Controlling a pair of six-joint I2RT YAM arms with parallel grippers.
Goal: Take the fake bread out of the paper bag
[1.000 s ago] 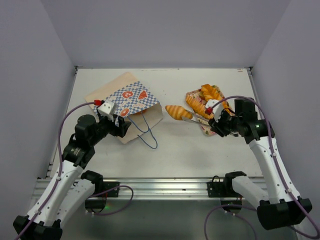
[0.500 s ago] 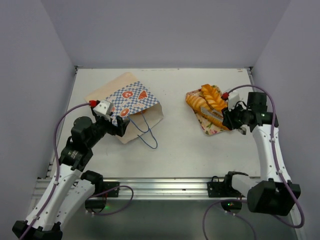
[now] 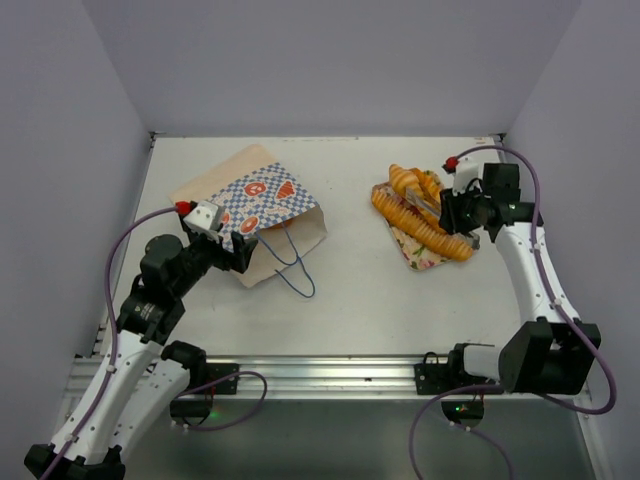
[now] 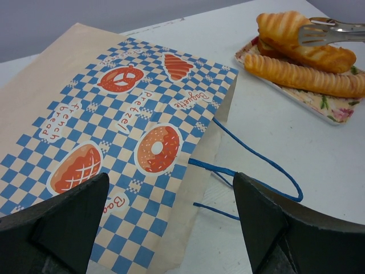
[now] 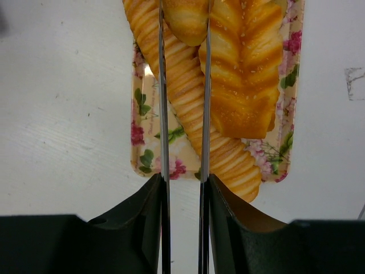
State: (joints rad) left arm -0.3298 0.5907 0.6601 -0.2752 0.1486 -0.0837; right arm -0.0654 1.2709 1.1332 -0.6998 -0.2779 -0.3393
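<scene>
Nearest the arm bases, on the left half of the white table, the left gripper is held high with its two dark fingers spread wide and nothing between them, over the near corner of the paper bag. That bag lies flat on its side, checkered blue-and-white face up with red-orange pastry pictures, its plain tan end pointing away toward the far left. Its blue cord handles trail loose onto the tabletop from the mouth, to the right of the fingers. Whether anything is inside the bag cannot be told. Well apart from it, on the right half of the table, sits a pink floral tray that carries the fake bread. A long ridged loaf lies lengthwise on the tray, its near end reaching over the tray's rim, and a broader braided loaf rests beside it, touching. Above the tray the right gripper is pressed together on a pair of metal tongs, whose two thin blades run out from between the fingers over the ridged loaf. At their far tips the tongs pinch a small golden piece of bread over the tray's far end.
</scene>
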